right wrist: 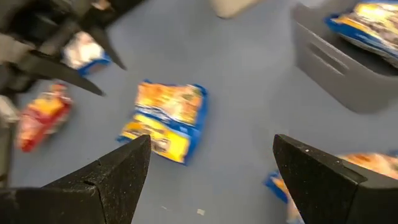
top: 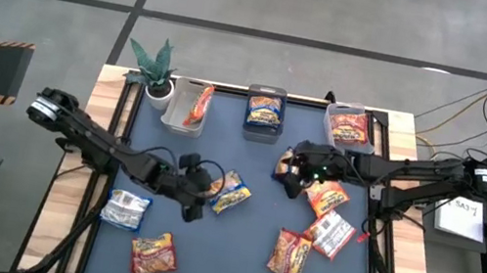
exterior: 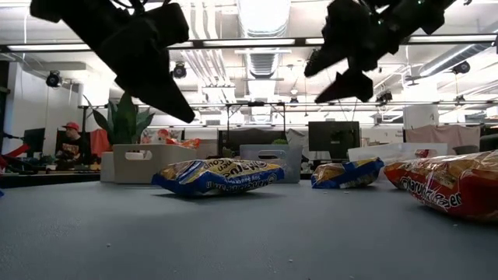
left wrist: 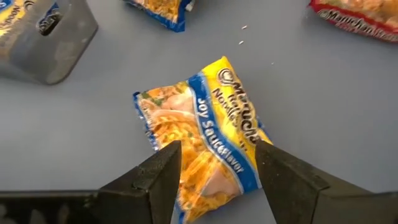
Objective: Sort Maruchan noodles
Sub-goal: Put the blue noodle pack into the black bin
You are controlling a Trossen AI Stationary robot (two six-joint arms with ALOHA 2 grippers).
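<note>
Several Maruchan packets lie flat on the dark mat. A blue-yellow packet [top: 232,192] [left wrist: 205,137] [exterior: 218,175] [right wrist: 168,118] is in the middle. My left gripper [top: 209,196] [left wrist: 217,171] [exterior: 156,62] hangs open just above it, one finger on each side, clear of it. My right gripper [top: 289,172] [right wrist: 211,158] [exterior: 350,54] is open in the air right of the middle. Near it lie an orange packet [top: 325,198], a silvery packet [top: 333,234] and another orange one [top: 290,254]. A silvery-white packet [top: 125,208] and a red packet [top: 152,252] lie toward the near left.
Three clear bins stand along the far edge: the left bin [top: 172,110] holds an orange packet, the middle bin [top: 263,128] a blue-yellow one, the right bin [top: 330,121] a red-orange one. A potted plant [top: 158,68] stands at the far left corner. A person sits in the room beyond.
</note>
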